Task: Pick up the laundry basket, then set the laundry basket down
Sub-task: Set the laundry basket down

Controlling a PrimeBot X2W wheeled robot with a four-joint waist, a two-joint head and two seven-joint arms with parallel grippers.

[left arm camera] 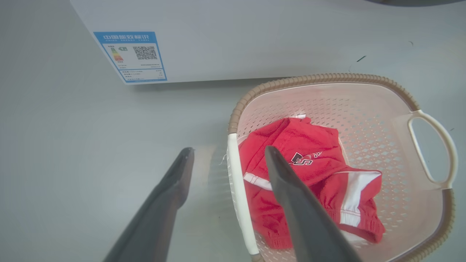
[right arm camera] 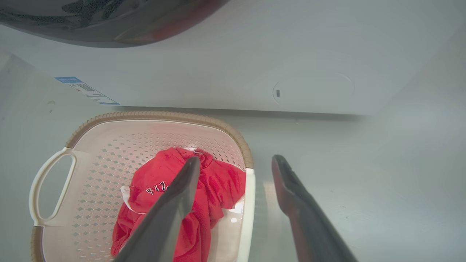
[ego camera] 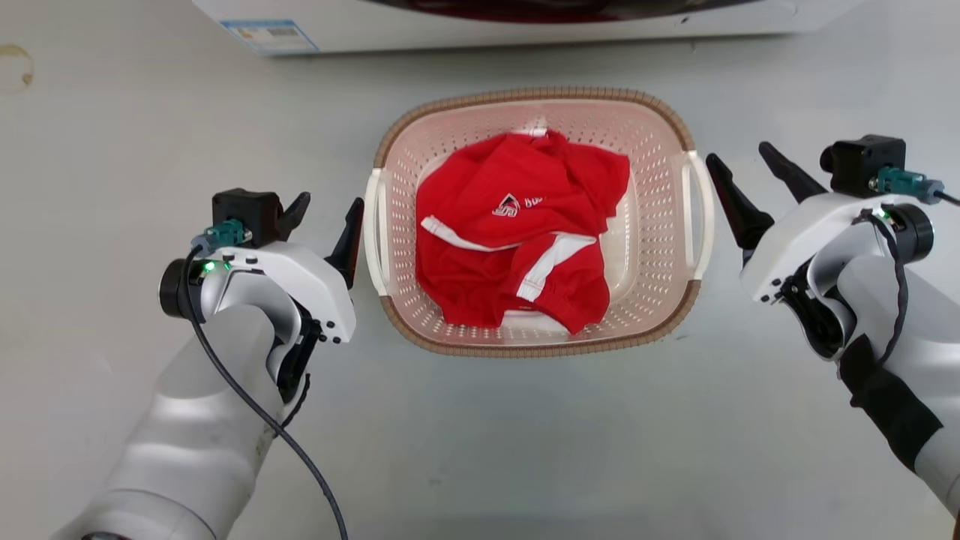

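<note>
The laundry basket, holding a red garment, sits on the floor between the left end effector and right end effector, both spread.

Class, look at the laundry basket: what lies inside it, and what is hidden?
Inside the laundry basket lies a crumpled red garment with white stripes and a white logo. Whatever lies beneath the cloth is covered.

Bright, even light with soft, faint shadows; the wrist views bow at the edges and look slightly hazy.
</note>
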